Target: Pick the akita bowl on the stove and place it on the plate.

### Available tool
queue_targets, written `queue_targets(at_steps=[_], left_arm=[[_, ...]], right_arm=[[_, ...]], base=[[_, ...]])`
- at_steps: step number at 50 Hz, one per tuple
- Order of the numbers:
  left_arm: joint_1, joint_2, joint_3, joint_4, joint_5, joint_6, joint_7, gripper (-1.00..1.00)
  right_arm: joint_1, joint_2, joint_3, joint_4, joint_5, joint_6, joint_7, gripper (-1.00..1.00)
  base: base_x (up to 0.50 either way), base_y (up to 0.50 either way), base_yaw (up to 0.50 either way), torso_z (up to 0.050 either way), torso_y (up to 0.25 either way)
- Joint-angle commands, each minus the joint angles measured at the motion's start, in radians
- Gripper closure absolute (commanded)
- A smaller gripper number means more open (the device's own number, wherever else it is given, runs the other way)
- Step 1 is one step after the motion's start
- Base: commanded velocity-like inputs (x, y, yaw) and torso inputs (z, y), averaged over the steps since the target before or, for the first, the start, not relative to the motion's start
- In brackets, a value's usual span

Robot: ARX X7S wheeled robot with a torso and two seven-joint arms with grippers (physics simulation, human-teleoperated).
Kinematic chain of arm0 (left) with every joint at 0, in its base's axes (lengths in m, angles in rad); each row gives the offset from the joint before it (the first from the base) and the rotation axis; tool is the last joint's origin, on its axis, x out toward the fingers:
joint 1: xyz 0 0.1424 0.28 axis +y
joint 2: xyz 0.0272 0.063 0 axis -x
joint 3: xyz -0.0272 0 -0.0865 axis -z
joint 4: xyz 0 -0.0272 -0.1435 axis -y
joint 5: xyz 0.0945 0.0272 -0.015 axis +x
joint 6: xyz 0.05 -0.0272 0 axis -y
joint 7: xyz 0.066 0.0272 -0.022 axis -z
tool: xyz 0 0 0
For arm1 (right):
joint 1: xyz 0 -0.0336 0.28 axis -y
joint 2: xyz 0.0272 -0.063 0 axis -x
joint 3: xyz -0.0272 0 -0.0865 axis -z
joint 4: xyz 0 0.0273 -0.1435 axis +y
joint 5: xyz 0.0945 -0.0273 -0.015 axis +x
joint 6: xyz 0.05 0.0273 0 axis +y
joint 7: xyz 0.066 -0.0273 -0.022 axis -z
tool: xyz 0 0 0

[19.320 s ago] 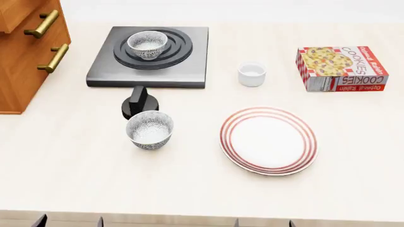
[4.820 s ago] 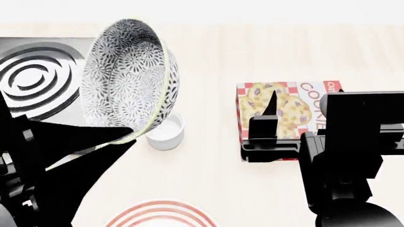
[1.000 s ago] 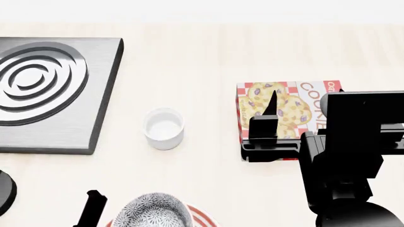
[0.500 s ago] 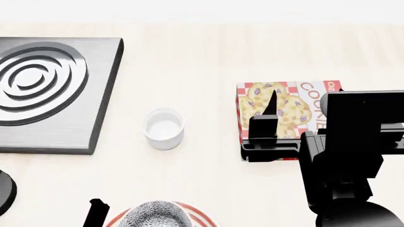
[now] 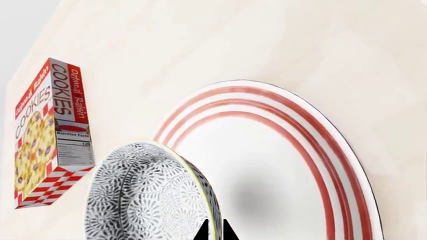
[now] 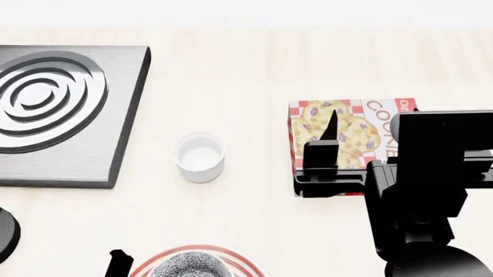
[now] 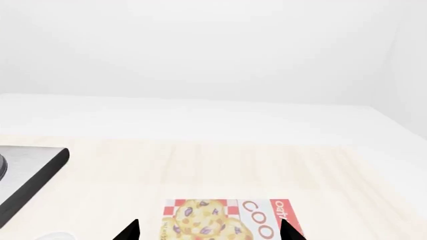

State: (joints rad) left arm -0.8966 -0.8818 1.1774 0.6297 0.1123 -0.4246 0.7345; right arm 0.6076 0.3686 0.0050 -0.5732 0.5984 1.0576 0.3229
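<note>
The speckled akita bowl (image 5: 143, 195) hangs over the far side of the red-ringed plate (image 5: 313, 165), casting a soft shadow on the plate's white middle. My left gripper (image 5: 215, 231) is shut on the bowl's rim, one fingertip inside and one outside. In the head view only the bowl's top (image 6: 185, 269) and the plate's rim (image 6: 239, 261) show at the bottom edge, with one left finger (image 6: 117, 263) beside them. The stove (image 6: 85, 156) at the left carries nothing on its rings. My right gripper (image 7: 209, 231) stands open above the cookie box, holding nothing.
A small plain white cup (image 6: 200, 157) stands between the stove and the cookie box (image 6: 347, 135). The stove's black knob (image 6: 4, 234) shows at the left edge. My right arm (image 6: 419, 196) fills the lower right of the head view.
The bowl has sunk lower over the plate in my left gripper, so more of the plate's red rim shows around it. The right arm has not moved.
</note>
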Motion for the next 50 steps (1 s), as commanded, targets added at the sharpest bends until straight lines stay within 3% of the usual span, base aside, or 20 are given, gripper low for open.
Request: queue_targets(at_steps=[1, 50], left_arm=[[0.008, 0.003, -0.003, -0.002, 0.0, 0.004, -0.018, 1.0], [0.059, 0.011, 0.015, -0.018, 0.021, -0.009, -0.071, 1.0]], right_arm=[[0.0, 0.002, -0.003, 0.004, 0.002, -0.005, 0.003, -1.0], [0.002, 0.011, -0.005, 0.002, 0.024, -0.005, 0.019, -1.0]], base=[[0.0, 0.0, 0.0, 0.0, 0.0], [0.0, 0.0, 0.0, 0.0, 0.0]])
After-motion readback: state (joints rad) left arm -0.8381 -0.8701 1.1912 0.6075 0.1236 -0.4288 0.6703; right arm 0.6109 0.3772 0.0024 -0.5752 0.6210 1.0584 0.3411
